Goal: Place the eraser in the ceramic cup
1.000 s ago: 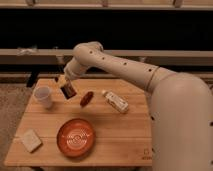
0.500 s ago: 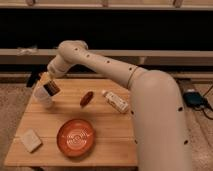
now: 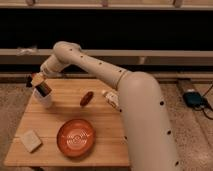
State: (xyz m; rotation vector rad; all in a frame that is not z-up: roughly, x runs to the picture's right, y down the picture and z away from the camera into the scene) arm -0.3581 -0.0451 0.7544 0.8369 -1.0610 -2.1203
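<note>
My gripper (image 3: 37, 81) is at the table's far left, directly over the small white ceramic cup (image 3: 44, 100). It is shut on a dark block, the eraser (image 3: 44, 88), whose lower end sits at the cup's rim. The gripper and eraser hide the cup's mouth, so I cannot tell how far the eraser reaches inside. The arm stretches from the right across the back of the table.
A wide orange-red bowl (image 3: 75, 137) sits at the front middle of the wooden table (image 3: 107, 145). A pale block (image 3: 31, 140) lies at the front left. A red-brown oblong thing (image 3: 86, 98) and a small bottle (image 3: 111, 99) lie mid-table, right of the cup.
The gripper has carried the eraser leftward from the middle of the table to the cup and now holds it right above the cup's mouth.
</note>
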